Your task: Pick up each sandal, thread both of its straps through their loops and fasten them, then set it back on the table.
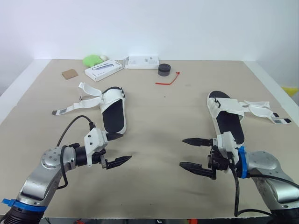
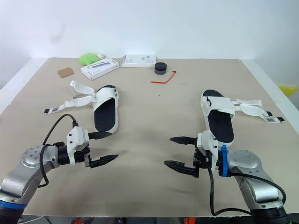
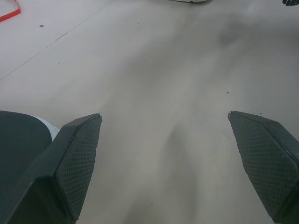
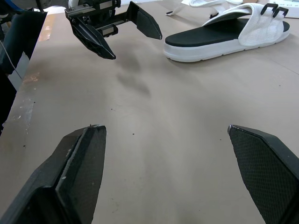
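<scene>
No text is legible; print on the white box [image 1: 103,70] is too small.

Green lump [image 1: 92,59], angled white box [image 1: 103,71], black disc [image 1: 164,70], red tie [image 1: 168,80], tan card [image 1: 70,73]

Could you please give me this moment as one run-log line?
left end effector open, empty | right end effector open, empty | left sandal, right sandal on table, straps unfastened

I see the heel of the left sandal [image 1: 114,112] partly covered by the upper finger of the left gripper [image 1: 126,146]. A yellow object [image 1: 290,90] is cut off by the right edge. Print on the white box [image 1: 103,70] is too small for me to read. The left wrist view's corner crops the red tie [image 3: 8,11].
</scene>
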